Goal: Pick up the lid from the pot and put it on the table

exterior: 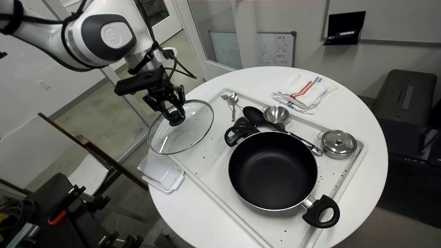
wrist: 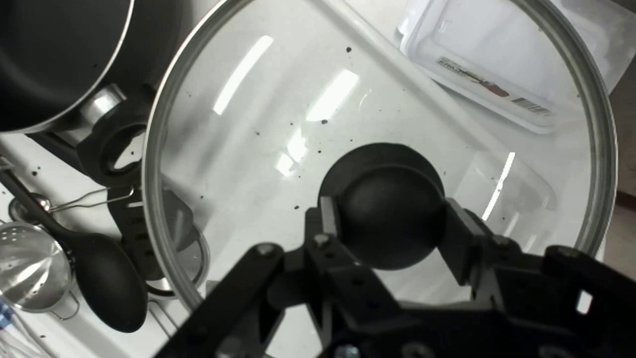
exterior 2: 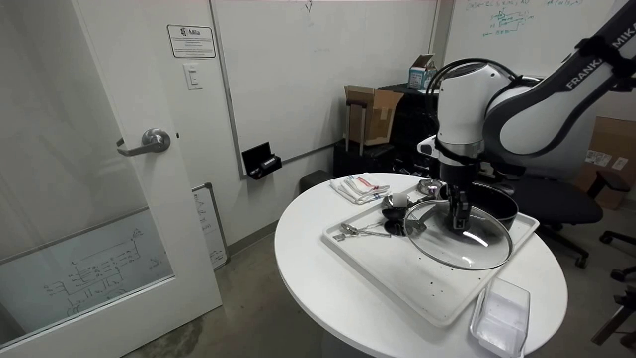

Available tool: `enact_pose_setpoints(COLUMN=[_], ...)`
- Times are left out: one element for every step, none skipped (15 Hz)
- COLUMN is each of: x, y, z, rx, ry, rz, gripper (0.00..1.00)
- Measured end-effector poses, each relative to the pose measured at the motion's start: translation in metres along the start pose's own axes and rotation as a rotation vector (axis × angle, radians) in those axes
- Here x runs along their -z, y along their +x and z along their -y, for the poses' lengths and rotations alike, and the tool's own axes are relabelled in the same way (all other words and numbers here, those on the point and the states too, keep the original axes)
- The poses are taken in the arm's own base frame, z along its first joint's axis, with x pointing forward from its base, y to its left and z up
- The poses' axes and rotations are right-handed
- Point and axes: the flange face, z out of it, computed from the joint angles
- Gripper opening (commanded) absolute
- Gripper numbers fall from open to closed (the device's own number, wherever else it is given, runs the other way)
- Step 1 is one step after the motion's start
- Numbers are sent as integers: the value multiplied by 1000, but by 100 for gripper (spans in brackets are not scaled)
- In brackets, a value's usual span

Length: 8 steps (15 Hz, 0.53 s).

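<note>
I can see through the round glass lid (exterior: 187, 133), its rim thin and metallic, its top streaked with bright reflections; the gripper (wrist: 391, 216) pinches its dark knob (wrist: 388, 223) and holds it in the air. In an exterior view the lid hangs at ten o'clock from the black pot (exterior: 273, 172), which rests on a speckled white tray (exterior: 213, 172) on the round worktop (exterior: 365, 131). A folded cloth (exterior: 305, 92) lies near one o'clock. Beyond are a whiteboard (exterior 2: 318, 84) and a white door (exterior 2: 164, 194).
</note>
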Motion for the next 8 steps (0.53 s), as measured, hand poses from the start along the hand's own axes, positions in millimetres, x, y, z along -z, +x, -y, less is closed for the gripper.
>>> enact_pose_setpoints(x=[-1, -2, -4, -6, -10, -14, -18, -22], y=[1, 2, 2, 1, 1, 0, -1, -2], z=[3, 6, 7, 7, 7, 8, 8, 8], rx=[6, 9, 11, 12, 12, 12, 12, 11], ry=[2, 5, 7, 9, 12, 14, 18, 21], rz=[1, 3, 5, 9, 14, 20, 26, 33], gripper=[25, 25, 25, 25, 25, 25, 25, 25])
